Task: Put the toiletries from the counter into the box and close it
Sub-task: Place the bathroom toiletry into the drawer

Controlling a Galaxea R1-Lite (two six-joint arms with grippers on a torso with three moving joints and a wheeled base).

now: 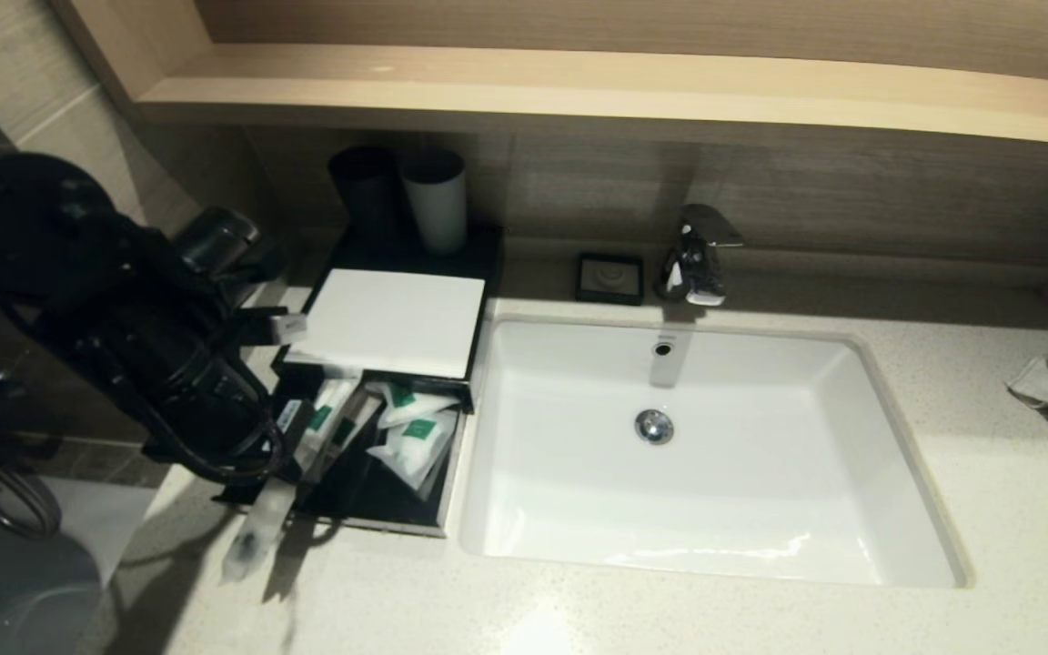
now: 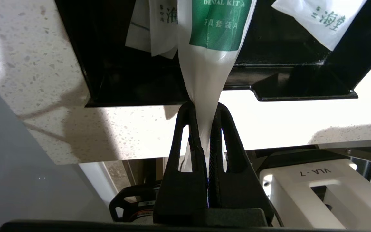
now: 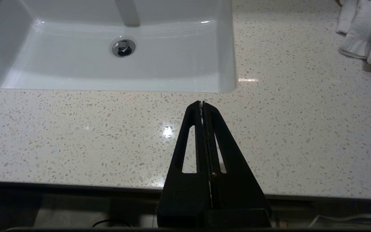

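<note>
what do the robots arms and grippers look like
Both are matte black. The left gripper and right gripper each have two tapered fingers with long slot cut-outs and ribbed inner pads. The bulky black left arm carries looping black cables and small white labels.

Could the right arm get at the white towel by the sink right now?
Probably yes: the right end effector hangs shut and empty over bare counter, and nothing lies between it and the towel. It would need to open first.

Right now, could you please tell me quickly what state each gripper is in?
Left gripper: closed on the end of a long dental kit packet, at the open drawer.
Right gripper: closed, empty, over the counter.
</note>
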